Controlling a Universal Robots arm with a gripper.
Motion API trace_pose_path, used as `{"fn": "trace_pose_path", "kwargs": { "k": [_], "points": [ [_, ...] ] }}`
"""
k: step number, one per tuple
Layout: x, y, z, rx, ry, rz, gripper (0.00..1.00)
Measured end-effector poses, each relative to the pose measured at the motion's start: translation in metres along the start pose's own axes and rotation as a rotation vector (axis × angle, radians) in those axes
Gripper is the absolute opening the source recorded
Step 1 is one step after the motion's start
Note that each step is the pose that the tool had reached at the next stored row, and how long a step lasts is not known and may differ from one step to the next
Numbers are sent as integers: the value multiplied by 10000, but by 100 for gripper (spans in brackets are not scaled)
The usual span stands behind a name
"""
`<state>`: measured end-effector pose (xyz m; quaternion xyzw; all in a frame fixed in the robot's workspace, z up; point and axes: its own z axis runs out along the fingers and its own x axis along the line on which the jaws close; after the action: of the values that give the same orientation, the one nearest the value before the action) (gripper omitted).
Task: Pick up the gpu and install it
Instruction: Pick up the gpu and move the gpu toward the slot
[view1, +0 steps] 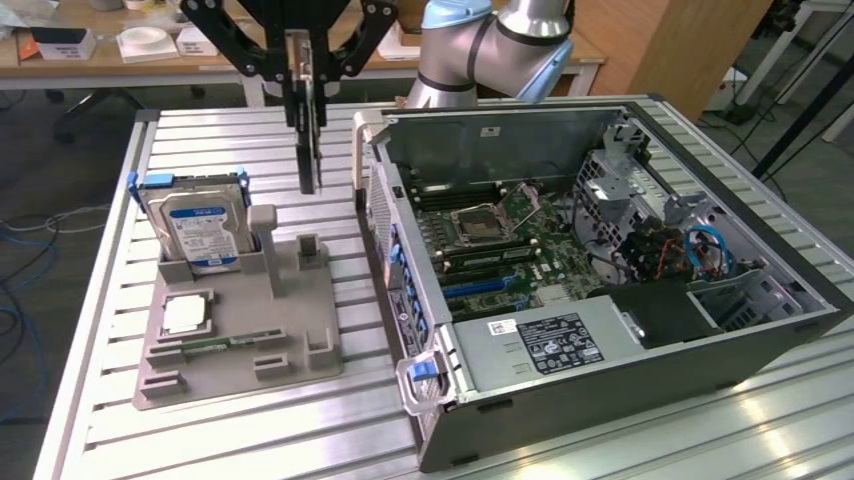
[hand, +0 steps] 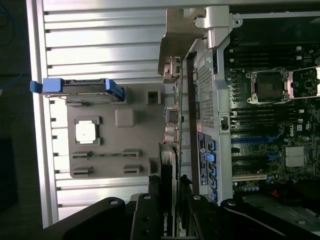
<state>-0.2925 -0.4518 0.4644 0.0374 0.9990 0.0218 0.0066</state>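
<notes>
Now, gripper (view1: 308, 80): closed partway, its fingers (hand: 150, 205) clamped on the gpu's two faces.
Gpu (view1: 308, 150): hanging on edge from the gripper, clear of the slatted table (view1: 200, 140), between the grey holder and the open computer case (view1: 601, 400), outside the case's rear wall.
Gpu bracket (hand: 182, 25): silver, at the end away from the fingers.
Grey holder (view1: 240, 330): carries an upright hard drive (view1: 200, 225) with blue rails, a CPU chip (view1: 183, 315) and a memory stick (view1: 214, 345).
Motherboard (view1: 521, 240): exposed inside the case.
</notes>
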Motion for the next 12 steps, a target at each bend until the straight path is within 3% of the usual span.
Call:
{"fn": "trace_pose_path", "kwargs": {
  "k": [12],
  "points": [
    [-20, 0, 31, -1, 0, -1, 26]
  ]
}}
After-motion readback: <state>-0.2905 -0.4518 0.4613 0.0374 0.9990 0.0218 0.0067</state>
